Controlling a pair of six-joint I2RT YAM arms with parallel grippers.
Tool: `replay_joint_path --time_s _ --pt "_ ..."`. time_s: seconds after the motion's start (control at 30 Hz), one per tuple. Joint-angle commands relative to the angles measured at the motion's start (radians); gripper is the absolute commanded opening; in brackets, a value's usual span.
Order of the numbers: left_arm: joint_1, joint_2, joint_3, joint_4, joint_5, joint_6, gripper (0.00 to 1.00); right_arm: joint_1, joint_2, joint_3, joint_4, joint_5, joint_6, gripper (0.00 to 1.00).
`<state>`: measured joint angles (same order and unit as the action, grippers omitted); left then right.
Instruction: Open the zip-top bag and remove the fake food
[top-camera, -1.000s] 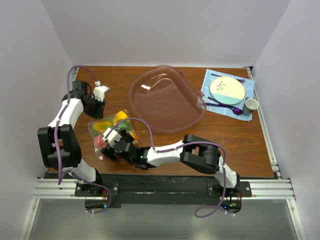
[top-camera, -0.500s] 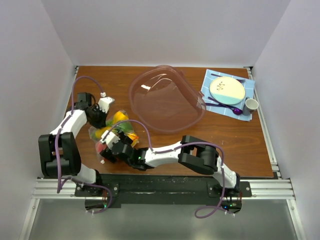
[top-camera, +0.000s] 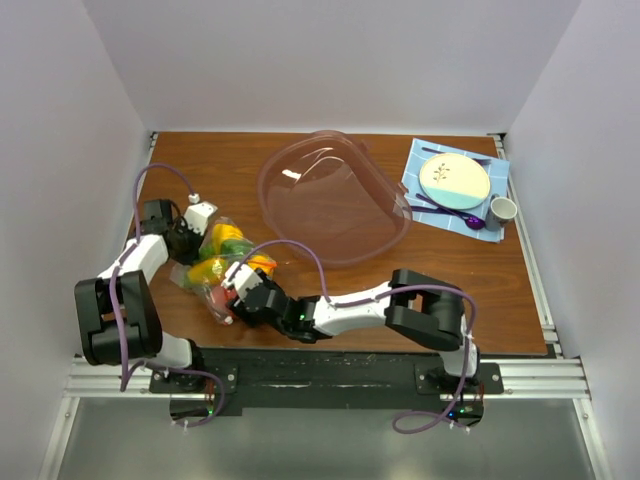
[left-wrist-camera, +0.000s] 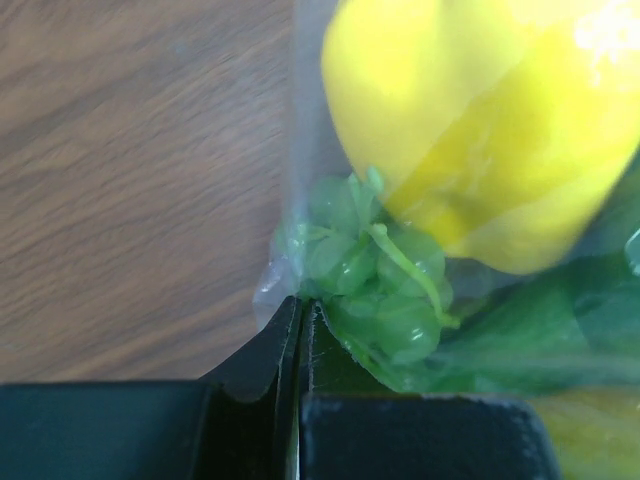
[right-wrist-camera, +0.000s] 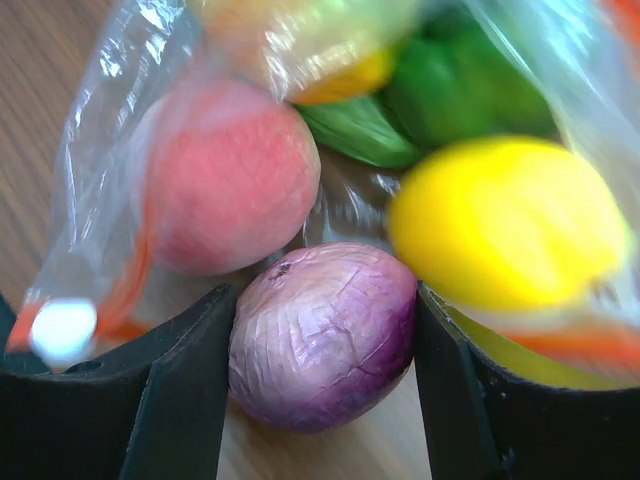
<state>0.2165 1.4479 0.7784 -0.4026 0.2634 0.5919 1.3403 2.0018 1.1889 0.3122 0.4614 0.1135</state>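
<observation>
At the bottom of the overhead view a metal rail carries both arm bases. Beyond it lies a brown wooden table, shut in on three sides by plain white walls. In the lower left of that view the bag rests on the wood between the two grippers, packed with toy food. The right gripper is at the bag's near end. Its wrist view shows its jaws pressed against either side of a purple onion at the lower middle. Above the onion, a pink peach and a yellow fruit sit behind the clear film. The bag's orange-red strip runs down the left of that frame. The left gripper is at the bag's far left end, its jaws together on a fold of the plastic. Green grapes lie just beside that fold, under a big yellow piece. Further back, mid-table, a large clear pinkish bowl lies apart from the bag. In the upper right corner of the table a blue mat holds a plate, a small cup and a purple spoon.
</observation>
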Motion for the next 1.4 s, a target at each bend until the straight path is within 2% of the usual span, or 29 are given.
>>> replay_joint_path --time_s 0.0,0.27,0.53,0.6,0.77,0.83,0.93,0.97,1.0,1.03,1.07,1.2,1.37 --pt "0.063 0.048 -0.079 -0.033 -0.127 0.06 0.0 -0.004 -0.095 -0.025 -0.132 0.0 0.06 0.18" --pt "0.106 0.086 -0.06 -0.038 -0.093 0.06 0.0 -0.004 -0.212 -0.095 -0.196 -0.018 0.107 0.17" --pt "0.107 0.036 -0.048 -0.079 -0.061 0.06 0.0 -0.053 -0.328 0.056 -0.254 0.062 -0.032 0.18" --pt "0.107 0.02 -0.045 -0.096 -0.053 0.062 0.0 -0.139 -0.348 0.089 -0.275 0.045 -0.029 0.19" --pt "0.106 -0.029 -0.015 -0.178 0.0 0.057 0.0 -0.39 -0.33 0.193 -0.369 -0.01 0.109 0.14" --pt "0.107 -0.053 0.018 -0.215 0.045 0.045 0.0 -0.432 -0.308 0.231 -0.412 0.009 0.118 0.15" --pt "0.107 -0.09 0.067 -0.31 0.117 0.029 0.0 -0.472 -0.223 0.314 -0.528 0.078 0.117 0.33" --pt "0.107 -0.099 0.079 -0.327 0.132 0.028 0.0 -0.483 -0.181 0.333 -0.56 0.097 0.118 0.63" --pt "0.107 -0.109 0.103 -0.343 0.149 0.022 0.0 -0.486 -0.161 0.357 -0.609 0.108 0.121 0.75" --pt "0.106 -0.122 0.117 -0.358 0.181 0.017 0.0 -0.489 -0.152 0.356 -0.619 0.1 0.115 0.95" --pt "0.107 -0.129 0.13 -0.387 0.192 0.014 0.0 -0.489 -0.147 0.35 -0.619 0.097 0.111 0.99" --pt "0.106 -0.142 0.173 -0.413 0.214 0.006 0.0 -0.49 -0.178 0.275 -0.572 0.109 0.118 0.99" --pt "0.107 -0.138 0.145 -0.386 0.177 0.008 0.0 -0.49 -0.259 0.189 -0.503 0.085 0.104 0.99"
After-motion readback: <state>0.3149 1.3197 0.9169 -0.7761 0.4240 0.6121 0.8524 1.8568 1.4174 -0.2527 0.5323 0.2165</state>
